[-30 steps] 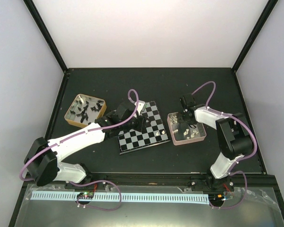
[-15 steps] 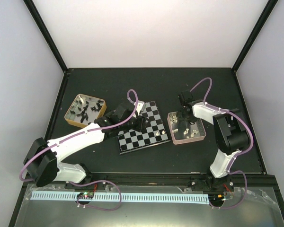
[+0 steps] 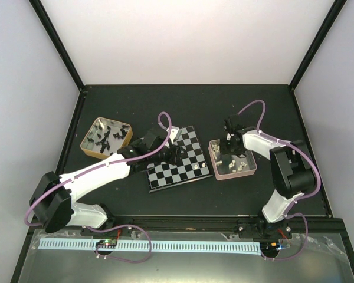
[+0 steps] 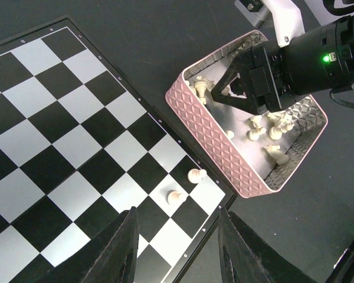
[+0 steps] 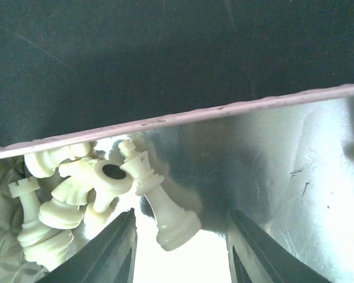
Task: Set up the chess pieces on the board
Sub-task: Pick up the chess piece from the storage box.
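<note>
Jaws left and right stood parted and empty, the right pair straddling a cream chess piece (image 5: 159, 203) in the pink tray (image 5: 183, 118): probably light, hard, slick, best pinched at its waist.

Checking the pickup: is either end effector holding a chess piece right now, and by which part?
Neither. The right end effector straddles a white piece in the pink tray, jaws apart; the left end effector is empty over the board.
</note>
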`<state>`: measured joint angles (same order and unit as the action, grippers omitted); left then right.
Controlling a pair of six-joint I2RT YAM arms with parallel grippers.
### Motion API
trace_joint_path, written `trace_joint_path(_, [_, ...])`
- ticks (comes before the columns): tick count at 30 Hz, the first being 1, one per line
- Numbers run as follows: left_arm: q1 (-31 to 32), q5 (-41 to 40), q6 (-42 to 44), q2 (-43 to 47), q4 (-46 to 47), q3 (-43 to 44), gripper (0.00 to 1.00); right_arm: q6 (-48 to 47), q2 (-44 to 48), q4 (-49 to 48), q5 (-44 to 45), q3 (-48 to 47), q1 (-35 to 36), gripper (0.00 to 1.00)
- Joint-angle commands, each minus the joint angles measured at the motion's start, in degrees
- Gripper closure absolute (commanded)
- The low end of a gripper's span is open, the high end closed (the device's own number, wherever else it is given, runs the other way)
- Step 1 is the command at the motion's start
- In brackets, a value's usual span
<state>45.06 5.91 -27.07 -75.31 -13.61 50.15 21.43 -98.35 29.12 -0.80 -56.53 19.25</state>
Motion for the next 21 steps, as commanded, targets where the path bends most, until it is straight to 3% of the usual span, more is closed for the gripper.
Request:
trace_joint_path(1, [-0.40,1.16,0.00,1.13,1.32,-0.05,0.60,0.25,1.52,1.61,1.57,-0.76,-0.26,0.54])
trace_joint_path(7, [-0.41,1.16,-0.03,1.13,1.30,-0.09,0.60,-2.04,-1.01,3.75,2.11,-3.70,-0.26,0.51])
trace_joint_path(21, [-0.59,1.23,-0.50,1.37,1.48,-0.15,0.60,-3.68,-4.66,4.15,0.84,-4.20,0.42,0.76])
